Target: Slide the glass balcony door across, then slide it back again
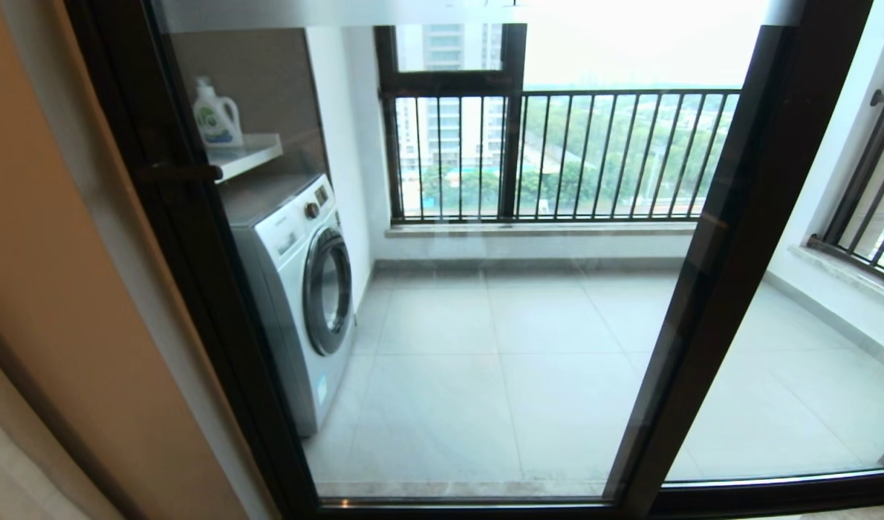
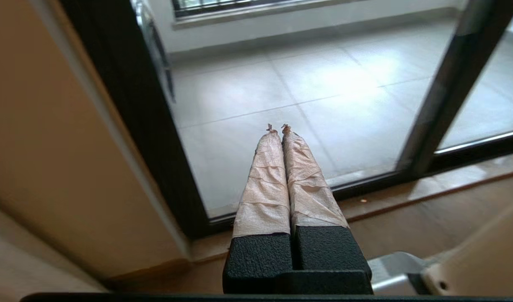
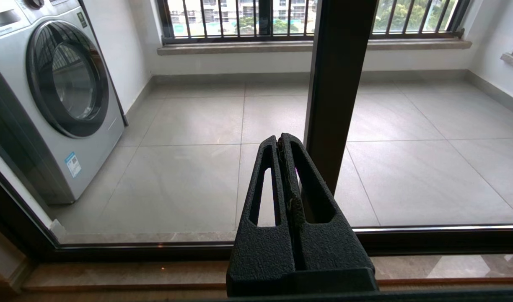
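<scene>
Before one glass balcony door (image 1: 449, 325), two pincers, left pincer (image 2: 277, 128) and right pincer (image 3: 281, 140), both closed, empty.

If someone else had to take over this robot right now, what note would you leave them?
Left gripper: shut, empty, low before the door's left side, touching nothing.
Right gripper: shut, empty, held before the middle upright, touching nothing.
Door: its left upright sits against the wall-side frame; its handle is on that upright, untouched.
Behind the glass: washer, railing.
Done: cannot tell whether any slide has been made.
Left: likely grip the handle, slide the door across, slide it back.
</scene>
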Controlling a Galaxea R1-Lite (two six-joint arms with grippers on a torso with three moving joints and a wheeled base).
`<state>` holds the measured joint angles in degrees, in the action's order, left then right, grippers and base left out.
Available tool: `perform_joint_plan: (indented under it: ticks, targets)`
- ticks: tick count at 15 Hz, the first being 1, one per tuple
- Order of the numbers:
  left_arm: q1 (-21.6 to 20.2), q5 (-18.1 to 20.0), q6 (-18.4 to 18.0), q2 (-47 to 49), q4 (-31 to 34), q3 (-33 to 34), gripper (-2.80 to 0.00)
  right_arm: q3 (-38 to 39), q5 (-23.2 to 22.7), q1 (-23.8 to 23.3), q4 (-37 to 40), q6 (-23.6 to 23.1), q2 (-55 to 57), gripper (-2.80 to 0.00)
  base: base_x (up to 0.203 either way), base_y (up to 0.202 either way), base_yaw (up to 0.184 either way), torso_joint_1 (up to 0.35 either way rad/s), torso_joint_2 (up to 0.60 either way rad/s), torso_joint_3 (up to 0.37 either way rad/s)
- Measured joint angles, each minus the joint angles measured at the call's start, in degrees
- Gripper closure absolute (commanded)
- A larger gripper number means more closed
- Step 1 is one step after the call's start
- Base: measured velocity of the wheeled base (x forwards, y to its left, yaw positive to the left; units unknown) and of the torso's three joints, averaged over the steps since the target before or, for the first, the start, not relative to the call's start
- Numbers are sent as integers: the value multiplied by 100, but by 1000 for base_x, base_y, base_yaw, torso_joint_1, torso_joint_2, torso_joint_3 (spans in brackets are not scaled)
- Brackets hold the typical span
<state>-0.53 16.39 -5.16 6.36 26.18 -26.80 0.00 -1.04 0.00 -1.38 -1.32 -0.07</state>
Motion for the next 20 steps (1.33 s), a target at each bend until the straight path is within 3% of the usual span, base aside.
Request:
perform_joint_plan:
  ticks: [2,7,9,12,16,20]
  targets:
    - [17,-583,-321,-180,-745,816,0,0,0,0,0,2,0,0,0,0,0,0,0,0]
    - [29,-1306,-728,-551,-2017,2276,0,0,0,0,1,2,0,0,0,0,0,0,0,0]
    - [35,-1226,-547,-596,-2361,2479,0,0,2,0,1,3,0,0,0,0,0,0,0,0]
    - [37,-1460,192,-620,-2450,2590,0,0,0,0,1,2,0,0,0,0,0,0,0,0]
    - [37,-1629,517,-626,-2451,2607,0,0,0,0,1,5,0,0,0,0,0,0,0,0]
    - [37,-1660,557,-629,-2451,2604,0,0,0,0,0,5,0,0,0,0,0,0,0,0]
